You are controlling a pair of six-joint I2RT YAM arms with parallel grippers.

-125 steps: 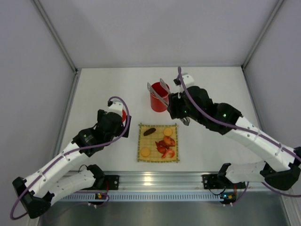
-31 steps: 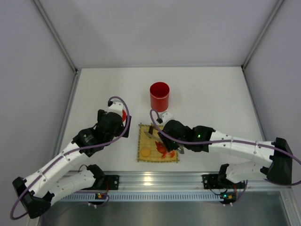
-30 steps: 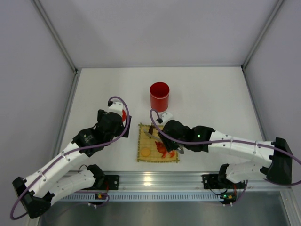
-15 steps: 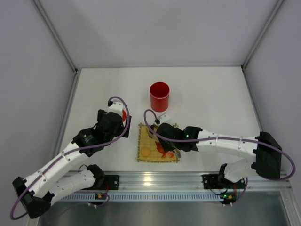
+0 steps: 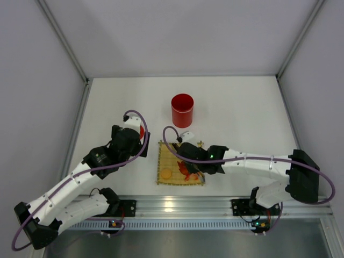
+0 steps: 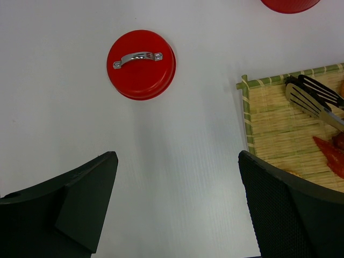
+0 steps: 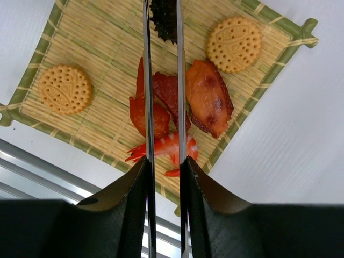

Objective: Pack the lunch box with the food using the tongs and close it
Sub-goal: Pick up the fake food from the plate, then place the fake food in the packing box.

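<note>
The red lunch box stands open behind the bamboo mat. Its red lid, with a silver handle, lies flat on the table, ahead of my open, empty left gripper. My right gripper hangs over the mat, shut on the silver tongs. The tongs' arms run nearly parallel, and their tips close around the dark brown piece at the mat's far corner. Two round orange biscuits, red-brown chunks and a shrimp-like piece lie on the mat.
The tongs' flat tips show over the mat's corner in the left wrist view. The right arm stretches across the table from the right. A metal rail runs along the near edge. Grey walls enclose the table.
My right gripper has shifted left over the mat and squeezed the tongs narrower, bringing the tips onto the dark brown piece. The left arm has stayed still.
</note>
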